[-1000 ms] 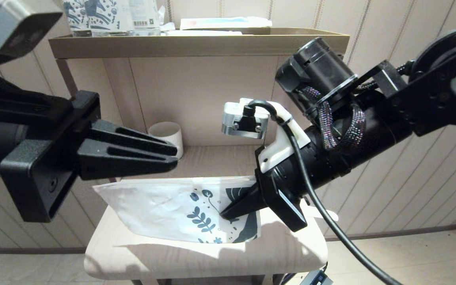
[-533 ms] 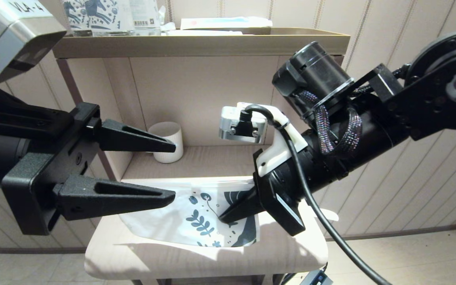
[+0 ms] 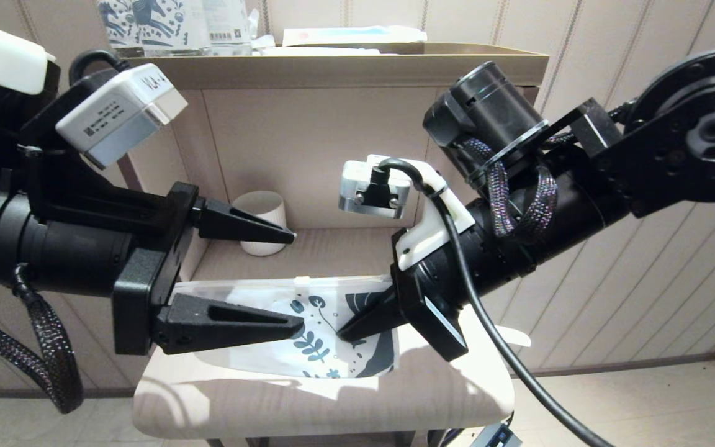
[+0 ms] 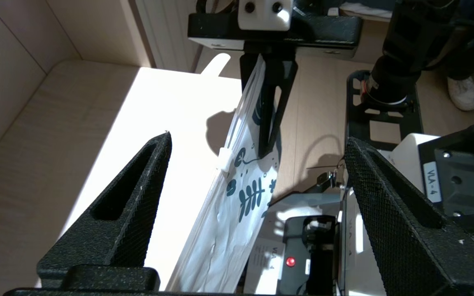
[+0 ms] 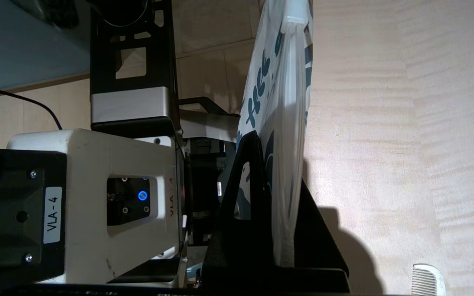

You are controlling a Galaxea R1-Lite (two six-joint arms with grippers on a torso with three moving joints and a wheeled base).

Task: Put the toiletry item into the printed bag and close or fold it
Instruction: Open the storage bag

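My right gripper [image 3: 342,335] is shut on the leaf-printed end of the printed bag [image 3: 326,351], holding it on edge just above the lower shelf board [image 3: 308,406]. The bag's white slider [image 4: 223,158] sits on its upper edge. My left gripper [image 3: 296,279] is open, one finger above and one in front of the bag's plain end [image 4: 220,230], which runs between the fingers without touching them. The toiletry item [image 5: 428,279], a cream-white comb, lies on the board under my right arm, outside the bag; its rounded end [image 3: 519,338] shows past the cable.
A white cup [image 3: 264,214] stands at the back left of the lower shelf. The top shelf [image 3: 308,68] carries horse-printed packs [image 3: 146,22] and a white-and-blue packet [image 3: 351,35]. Side panels close in the shelf at left and back.
My left gripper has opened wide and moved right toward the bag, so its fingers now straddle the plain end. The right gripper has shifted the bag slightly left.
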